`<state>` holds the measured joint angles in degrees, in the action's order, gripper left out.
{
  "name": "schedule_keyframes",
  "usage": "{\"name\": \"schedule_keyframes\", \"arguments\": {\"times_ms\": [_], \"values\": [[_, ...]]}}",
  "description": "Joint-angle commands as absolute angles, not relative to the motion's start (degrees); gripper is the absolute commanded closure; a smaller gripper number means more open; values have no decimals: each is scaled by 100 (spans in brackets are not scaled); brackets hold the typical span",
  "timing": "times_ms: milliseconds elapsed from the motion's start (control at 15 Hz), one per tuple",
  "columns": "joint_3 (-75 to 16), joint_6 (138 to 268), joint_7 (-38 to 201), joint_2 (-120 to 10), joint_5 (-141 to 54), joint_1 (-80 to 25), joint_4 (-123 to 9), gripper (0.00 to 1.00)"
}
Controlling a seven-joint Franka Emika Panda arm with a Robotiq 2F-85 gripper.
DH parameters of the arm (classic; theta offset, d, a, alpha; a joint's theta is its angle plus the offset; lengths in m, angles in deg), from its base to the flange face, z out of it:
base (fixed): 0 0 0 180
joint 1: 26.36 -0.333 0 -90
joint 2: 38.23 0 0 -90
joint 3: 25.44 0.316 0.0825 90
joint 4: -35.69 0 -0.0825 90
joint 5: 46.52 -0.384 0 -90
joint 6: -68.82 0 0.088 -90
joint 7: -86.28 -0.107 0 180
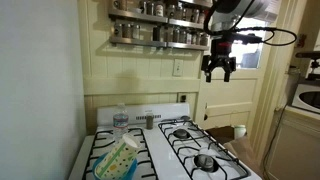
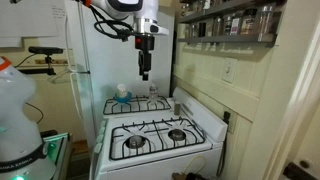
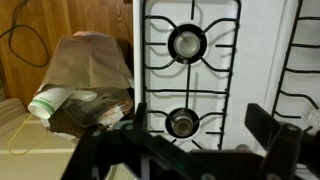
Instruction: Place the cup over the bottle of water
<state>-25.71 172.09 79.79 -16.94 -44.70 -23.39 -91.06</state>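
In an exterior view the gripper [image 1: 219,70] hangs high above the stove [image 1: 153,142], jaws apart and empty. The cup [image 1: 117,157] lies tilted at the front left (resting in a blue bowl [image 1: 128,172]), and the bottle of water [image 1: 121,120] stands upright behind it. In the wrist view, spread fingers [image 3: 128,145] hover over two burners [image 3: 187,42].

Cream panelled wall [image 1: 150,65]; spice shelves [image 1: 160,35]

On stove [image 1: 157,150], bottle [image 1: 121,121] behind cup [image 1: 117,157]
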Motion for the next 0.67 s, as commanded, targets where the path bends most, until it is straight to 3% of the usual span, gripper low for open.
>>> {"name": "schedule_keyframes", "arguments": {"times_ms": [0, 600], "values": [[-2584, 17192, 7978, -1698, -4466, -2353, -9091, 0], [-2584, 17192, 7978, -1698, -4466, -2353, -9091, 0]]}}
